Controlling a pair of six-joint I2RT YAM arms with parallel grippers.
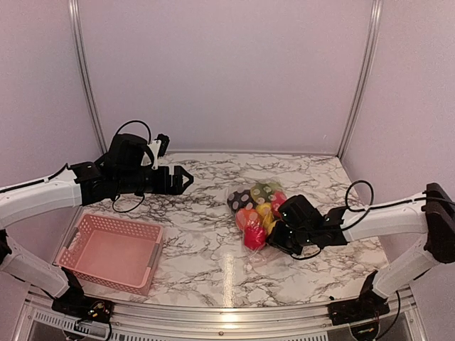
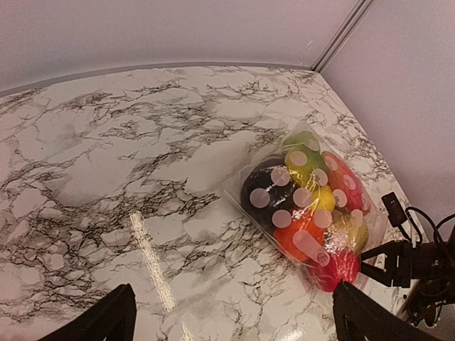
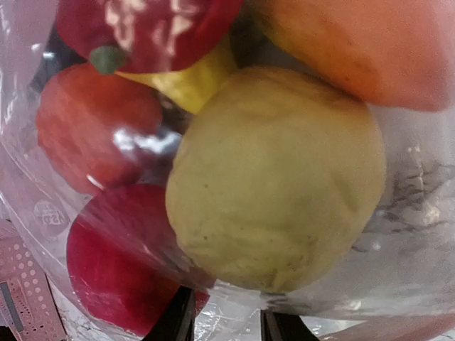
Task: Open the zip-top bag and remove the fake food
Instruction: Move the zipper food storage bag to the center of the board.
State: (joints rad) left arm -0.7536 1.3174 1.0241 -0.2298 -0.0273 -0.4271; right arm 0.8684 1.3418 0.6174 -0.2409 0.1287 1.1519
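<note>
The zip-top bag (image 1: 250, 253) lies on the marble table right of centre, clear with pale dots, and is full of fake food (image 1: 254, 213): red, orange, yellow, green and dark purple pieces. It also shows in the left wrist view (image 2: 245, 208). My right gripper (image 1: 274, 238) is at the bag's near right edge. In the right wrist view its jaws (image 3: 227, 320) stand narrow with bag film (image 3: 398, 234) between them, under a yellow-green fruit (image 3: 277, 177). My left gripper (image 1: 186, 179) is open and empty, held above the table left of the bag (image 2: 234, 320).
A pink mesh basket (image 1: 117, 224) stands at the near left of the table. Metal rails and pale walls close in the back and sides. The right arm's cable (image 1: 359, 195) loops beside the bag.
</note>
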